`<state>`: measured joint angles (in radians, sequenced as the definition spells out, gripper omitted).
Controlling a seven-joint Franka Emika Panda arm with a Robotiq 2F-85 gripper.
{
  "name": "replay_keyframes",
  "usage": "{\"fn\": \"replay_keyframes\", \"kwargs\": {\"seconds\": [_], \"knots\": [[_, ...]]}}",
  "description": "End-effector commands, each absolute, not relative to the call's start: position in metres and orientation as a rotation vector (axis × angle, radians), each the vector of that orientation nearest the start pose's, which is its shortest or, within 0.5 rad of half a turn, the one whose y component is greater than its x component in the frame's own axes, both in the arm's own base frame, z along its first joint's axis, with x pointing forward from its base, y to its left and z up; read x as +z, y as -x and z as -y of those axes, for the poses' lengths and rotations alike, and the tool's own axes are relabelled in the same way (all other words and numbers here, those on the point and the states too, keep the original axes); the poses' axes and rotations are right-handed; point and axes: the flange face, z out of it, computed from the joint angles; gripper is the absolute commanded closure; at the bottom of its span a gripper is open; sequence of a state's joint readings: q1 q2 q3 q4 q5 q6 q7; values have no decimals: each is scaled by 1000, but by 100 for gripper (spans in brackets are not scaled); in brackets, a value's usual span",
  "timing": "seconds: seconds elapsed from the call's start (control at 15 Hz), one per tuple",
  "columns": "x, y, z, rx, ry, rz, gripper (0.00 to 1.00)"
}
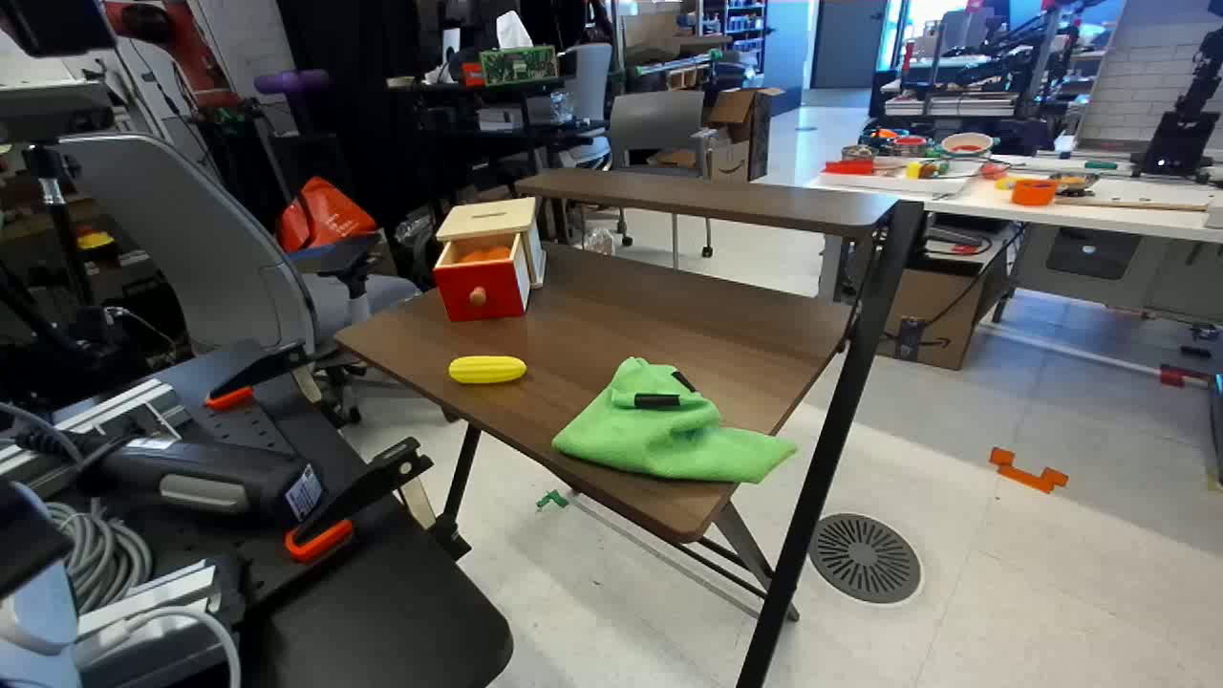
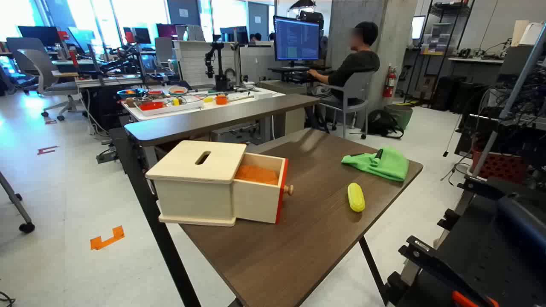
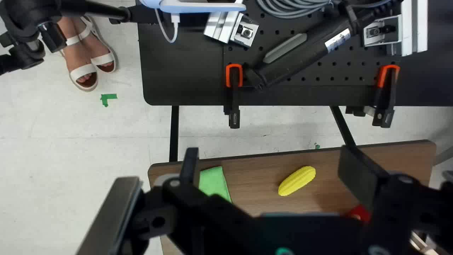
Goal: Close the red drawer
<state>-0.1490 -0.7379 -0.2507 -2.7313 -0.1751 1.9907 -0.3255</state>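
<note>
The red drawer has a red front with a round wooden knob and shows in both exterior views [image 1: 504, 287] [image 2: 257, 200]. It is pulled partly out of a pale wooden box [image 1: 475, 218] with a slotted top, at one end of the brown table. Something orange [image 2: 256, 174] lies inside the drawer. In the wrist view only a small piece of the red front [image 3: 359, 212] shows at the lower right, partly hidden by a finger. My gripper [image 3: 270, 159] is open and empty, high above the table with its fingers wide apart. It is not seen in the exterior views.
A yellow ridged object [image 1: 487, 370] and a green cloth [image 1: 669, 435] lie on the brown table [image 1: 631, 306]. A raised shelf [image 1: 707, 199] runs along one table edge on black legs. A black bench [image 3: 184, 63] with orange-tipped clamps stands across a gap.
</note>
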Motion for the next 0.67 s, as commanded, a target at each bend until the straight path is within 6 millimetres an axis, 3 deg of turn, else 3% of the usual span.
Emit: {"fn": "replay_keyframes", "kwargs": {"seconds": [0.0,0.27,0.6], "knots": [[426,-296,131,14,3128,99,0],[426,-296,131,13,3128,99,0],[402,-331,99,-77,3124,193,0]]}}
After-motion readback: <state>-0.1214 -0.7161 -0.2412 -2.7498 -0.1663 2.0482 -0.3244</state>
